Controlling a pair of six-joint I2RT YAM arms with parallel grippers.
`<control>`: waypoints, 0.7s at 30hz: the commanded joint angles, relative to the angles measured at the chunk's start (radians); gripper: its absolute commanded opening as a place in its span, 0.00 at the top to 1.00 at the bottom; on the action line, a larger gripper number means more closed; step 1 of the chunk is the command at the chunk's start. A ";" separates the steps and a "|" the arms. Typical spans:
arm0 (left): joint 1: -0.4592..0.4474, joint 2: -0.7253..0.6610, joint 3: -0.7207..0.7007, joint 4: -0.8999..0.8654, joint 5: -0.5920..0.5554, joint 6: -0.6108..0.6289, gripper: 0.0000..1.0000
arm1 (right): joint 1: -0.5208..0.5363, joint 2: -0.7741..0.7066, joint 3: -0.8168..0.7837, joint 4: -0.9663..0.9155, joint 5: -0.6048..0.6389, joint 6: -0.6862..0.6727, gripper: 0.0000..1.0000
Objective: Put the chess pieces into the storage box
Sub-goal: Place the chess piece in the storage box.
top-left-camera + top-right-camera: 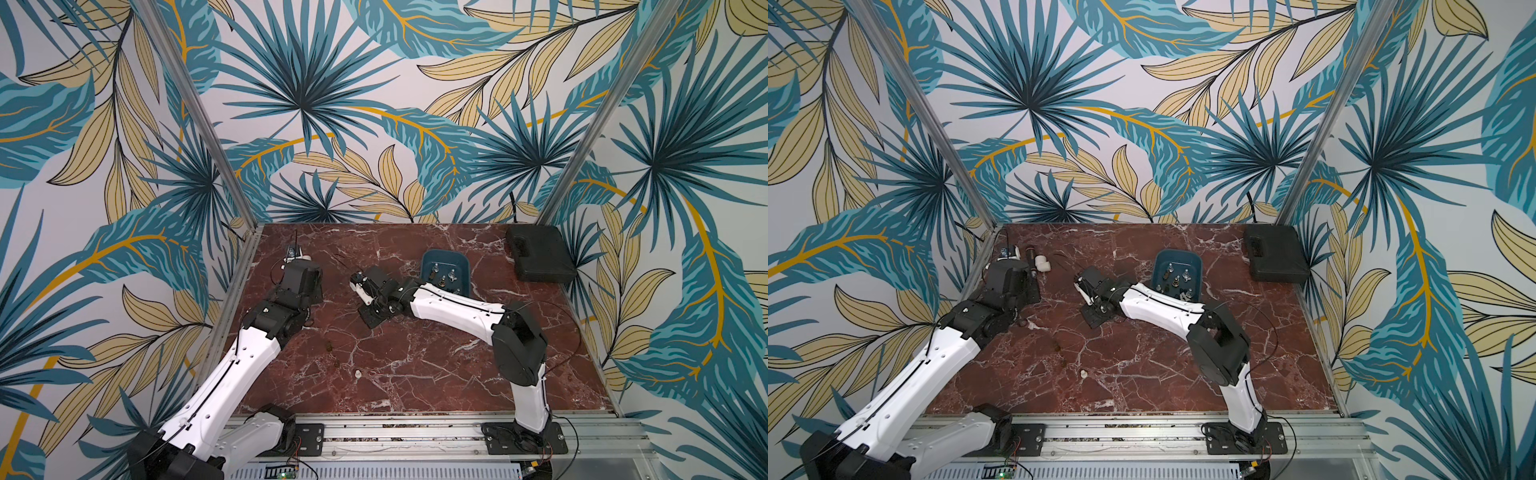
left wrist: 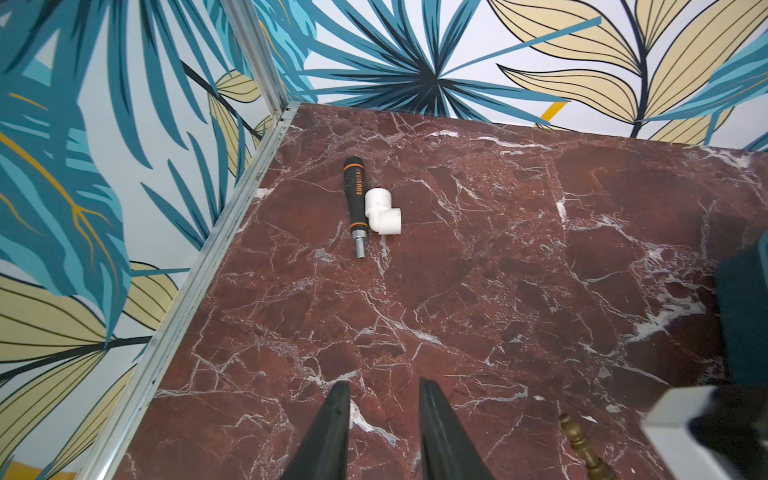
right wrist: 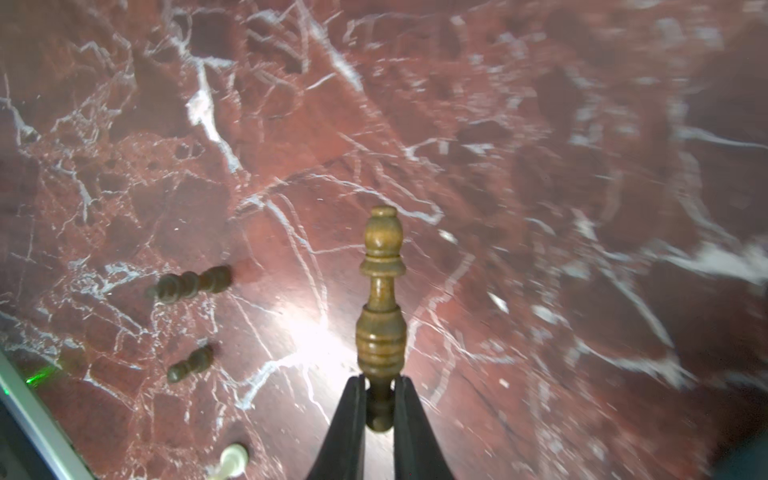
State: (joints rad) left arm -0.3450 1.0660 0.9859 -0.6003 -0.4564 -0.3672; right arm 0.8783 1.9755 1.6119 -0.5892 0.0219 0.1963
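Table: red marble with white veins [image 1: 415, 374], leaf-patterned walls on three sides.
Left arm: white and black [image 1: 249, 357], reaching from the near edge toward the far left corner.
Right arm: [image 1: 453, 309] bent over the middle of the table, its forearm passing in front of the box.
Case: black and flat [image 1: 540, 253], in the far right corner, well apart from the box.
Box: teal, no lid [image 1: 444, 252], on the far half of the table right of centre, between the case and the right arm's wrist.
Pieces in the box: several [image 1: 1177, 280], dark and silvery, some upright; too small to count.
Right gripper: [image 3: 380, 379] jaws drawn together on the held piece, both black fingers [image 3: 353, 415] pressing its narrow end.
Left gripper: [image 2: 384, 382] jaws a little apart with bare marble between the fingers [image 2: 336, 415]; nothing held or touched.
Tool: black with orange bands [image 2: 355, 199], lying near the far left corner, ahead of the left gripper.
Elbow: white pipe fitting [image 2: 384, 212], touching the tool's side.
Held piece: brown turned wood [image 3: 380, 328], sticking straight out past the fingertips over the blurred table.
Loose pieces: two dark ones lying down [image 3: 191, 284] [image 3: 191, 363] and a white one [image 3: 232, 459] on the near middle of the table, well apart from the box.
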 commanded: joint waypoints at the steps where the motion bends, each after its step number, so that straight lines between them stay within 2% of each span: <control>1: 0.007 0.034 -0.012 0.044 0.072 -0.004 0.68 | -0.065 -0.108 -0.069 -0.023 0.058 0.047 0.92; 6: 0.005 0.128 0.027 0.054 0.175 -0.005 0.68 | -0.196 -0.219 -0.157 -0.045 0.081 0.066 0.92; 10: 0.002 0.200 0.071 0.043 0.245 -0.018 0.68 | -0.296 -0.244 -0.197 -0.058 0.106 0.068 0.92; 14: -0.013 0.273 0.107 0.039 0.320 -0.012 0.68 | -0.377 -0.213 -0.196 -0.066 0.103 0.077 0.91; 21: -0.072 0.353 0.148 0.015 0.312 0.008 0.68 | -0.437 -0.072 -0.126 -0.066 0.074 0.099 0.90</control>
State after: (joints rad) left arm -0.4000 1.4078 1.1034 -0.5667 -0.1589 -0.3710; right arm 0.4511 1.8446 1.4612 -0.6342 0.1081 0.2726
